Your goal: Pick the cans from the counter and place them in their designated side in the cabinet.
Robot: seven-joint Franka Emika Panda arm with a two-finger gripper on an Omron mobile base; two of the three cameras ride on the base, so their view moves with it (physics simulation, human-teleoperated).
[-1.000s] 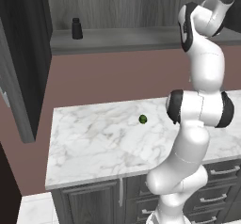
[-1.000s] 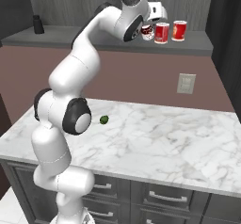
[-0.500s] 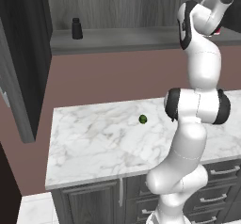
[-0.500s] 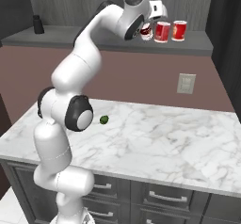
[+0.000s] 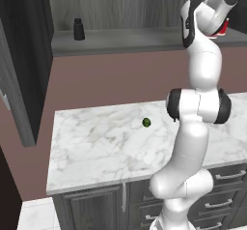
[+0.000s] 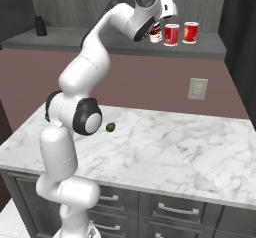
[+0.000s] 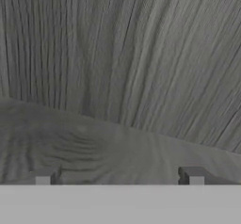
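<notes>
The two-finger gripper (image 7: 119,177) is standing wide open, holding nothing; three small red cylindrical cans (image 6: 171,34) are sitting upright on the long grey cabinet shelf (image 6: 210,48); probably light, rigid, slippery; grasp mid-body.

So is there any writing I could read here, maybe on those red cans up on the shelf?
None can be read.
Dark red can: white bands, no legible words.
Bright red can: pale patch, too small to read.
Black bottle: no label visible.
Wall outlet: no markings.
</notes>
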